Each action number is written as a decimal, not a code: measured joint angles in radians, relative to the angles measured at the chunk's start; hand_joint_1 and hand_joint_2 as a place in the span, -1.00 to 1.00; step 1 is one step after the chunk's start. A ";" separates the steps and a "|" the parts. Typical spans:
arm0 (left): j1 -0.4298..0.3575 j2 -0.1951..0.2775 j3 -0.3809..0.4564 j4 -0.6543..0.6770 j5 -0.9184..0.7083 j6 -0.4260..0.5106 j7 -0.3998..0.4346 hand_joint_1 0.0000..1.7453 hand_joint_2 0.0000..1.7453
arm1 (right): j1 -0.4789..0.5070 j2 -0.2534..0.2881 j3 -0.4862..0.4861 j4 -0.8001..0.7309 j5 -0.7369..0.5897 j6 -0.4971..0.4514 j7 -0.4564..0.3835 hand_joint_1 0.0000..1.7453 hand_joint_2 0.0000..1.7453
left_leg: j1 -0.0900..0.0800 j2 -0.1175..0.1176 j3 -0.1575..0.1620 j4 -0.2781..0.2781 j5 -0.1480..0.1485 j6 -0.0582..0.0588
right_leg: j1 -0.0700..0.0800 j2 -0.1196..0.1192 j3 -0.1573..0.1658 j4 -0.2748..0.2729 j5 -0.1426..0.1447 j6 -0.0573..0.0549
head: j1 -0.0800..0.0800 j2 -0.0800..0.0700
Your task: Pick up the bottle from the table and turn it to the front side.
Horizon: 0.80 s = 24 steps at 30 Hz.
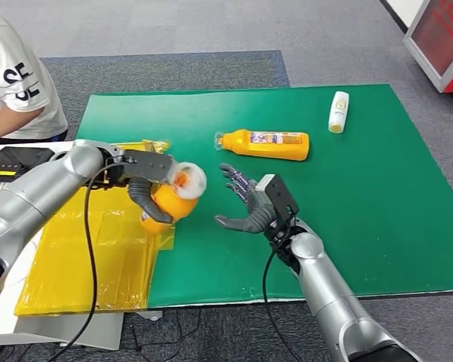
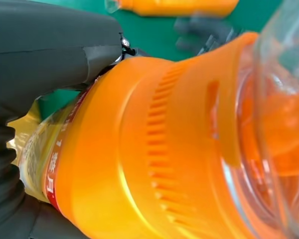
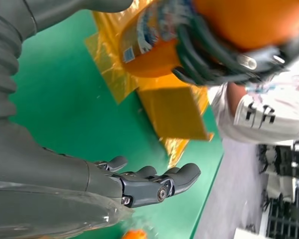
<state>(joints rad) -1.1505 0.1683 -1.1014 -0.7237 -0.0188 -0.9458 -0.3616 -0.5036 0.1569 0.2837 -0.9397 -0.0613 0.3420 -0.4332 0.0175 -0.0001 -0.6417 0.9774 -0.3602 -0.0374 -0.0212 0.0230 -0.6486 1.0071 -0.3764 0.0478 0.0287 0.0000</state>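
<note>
My left hand [image 1: 147, 188] grips an orange bottle [image 1: 176, 196] with a clear cap, held above the edge of the green mat with the cap end pointing toward the camera and my right side. The left wrist view has this orange bottle [image 2: 170, 144] close up, its label near my hand [image 2: 46, 55]. The right wrist view has the held bottle [image 3: 201, 35] with my left hand's fingers [image 3: 201, 64] wrapped around it. Just to the right of the bottle, my right hand [image 1: 248, 207] is open, palm facing left; its fingers [image 3: 155, 181] are spread and empty.
A second orange bottle [image 1: 266, 143] lies on its side on the green mat [image 1: 355, 211]. A small white bottle [image 1: 339, 111] lies at the far right. A yellow plastic sheet [image 1: 87, 264] covers the left. A person in a white shirt [image 1: 19, 83] sits at far left.
</note>
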 joint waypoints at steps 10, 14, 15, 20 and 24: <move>-0.037 0.048 -0.132 0.038 0.049 0.152 0.123 1.00 1.00 | -0.020 0.011 0.039 0.027 -0.008 -0.034 0.007 -1.00 1.00 | 0.000 0.000 0.000 0.000 0.000 0.000 | 0.000 -0.001 0.000 0.000 0.000 0.000 | 0.000 0.000; -0.037 0.007 -0.199 0.101 -0.016 0.201 0.169 1.00 1.00 | -0.020 0.011 0.041 0.029 0.010 -0.044 0.015 -1.00 1.00 | 0.000 -0.001 -0.001 0.000 0.000 0.000 | 0.000 -0.001 0.000 0.000 0.000 0.000 | 0.000 0.000; -0.035 -0.006 -0.215 0.118 -0.031 0.207 0.177 1.00 1.00 | -0.020 0.012 0.041 0.029 0.015 -0.048 0.018 -1.00 1.00 | 0.000 -0.001 -0.001 0.000 0.000 0.000 | 0.000 -0.001 -0.001 -0.001 0.000 0.000 | 0.000 0.000; -0.019 -0.068 -0.266 0.193 -0.073 0.259 0.221 1.00 1.00 | -0.015 0.016 0.040 0.020 0.043 -0.093 0.021 -1.00 1.00 | 0.000 -0.001 -0.001 0.000 0.000 0.000 | 0.000 -0.001 -0.001 -0.001 0.000 0.000 | 0.000 0.000; -0.003 -0.111 -0.281 0.235 -0.079 0.293 0.253 1.00 1.00 | 0.016 0.017 0.027 -0.051 0.063 -0.137 0.043 -1.00 1.00 | 0.000 -0.001 -0.001 0.000 0.000 0.000 | 0.000 -0.001 -0.001 -0.001 0.000 0.000 | 0.000 0.000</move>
<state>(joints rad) -1.1539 0.0572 -1.3822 -0.4891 -0.0975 -0.6523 -0.1091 -0.4871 0.1736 0.3102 -0.9906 0.0020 0.2052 -0.3900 0.0172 -0.0007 -0.6426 0.9775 -0.3605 -0.0374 -0.0217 0.0222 -0.6493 1.0065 -0.3765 0.0478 0.0288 0.0000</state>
